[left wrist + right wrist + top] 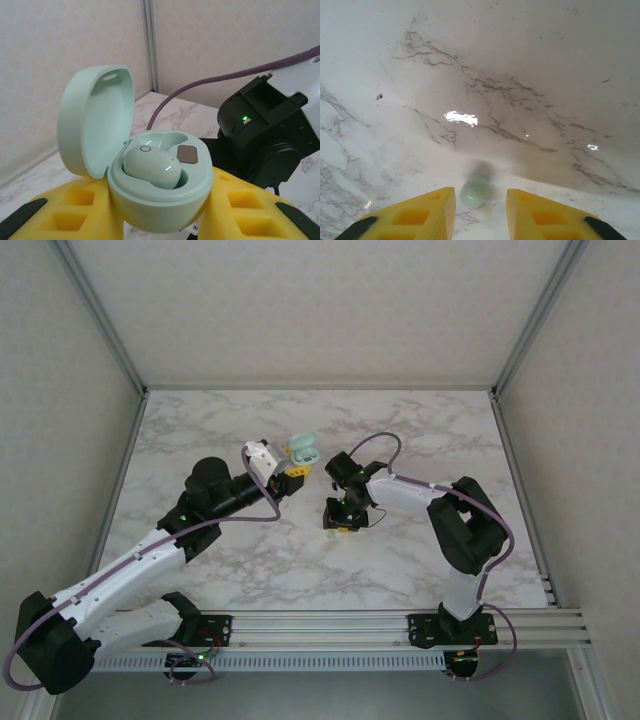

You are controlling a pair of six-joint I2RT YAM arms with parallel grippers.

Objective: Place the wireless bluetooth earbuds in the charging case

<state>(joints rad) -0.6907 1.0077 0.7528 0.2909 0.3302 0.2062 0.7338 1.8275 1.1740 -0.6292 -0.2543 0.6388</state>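
Charging case (160, 207) w/ lid open, gripped by left fingers (75, 210) for loading; right fingers (420, 217) open astride earbud (475, 192) on tabletop (520, 75), btm centre.

Bare table (520, 75) lies all round the loose earbud (475, 194); the right arm (265, 130) stands to the right of the case (160, 205).

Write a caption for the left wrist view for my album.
Left gripper clamps an open pale green charging case, one earbud seated inside, the second socket empty.
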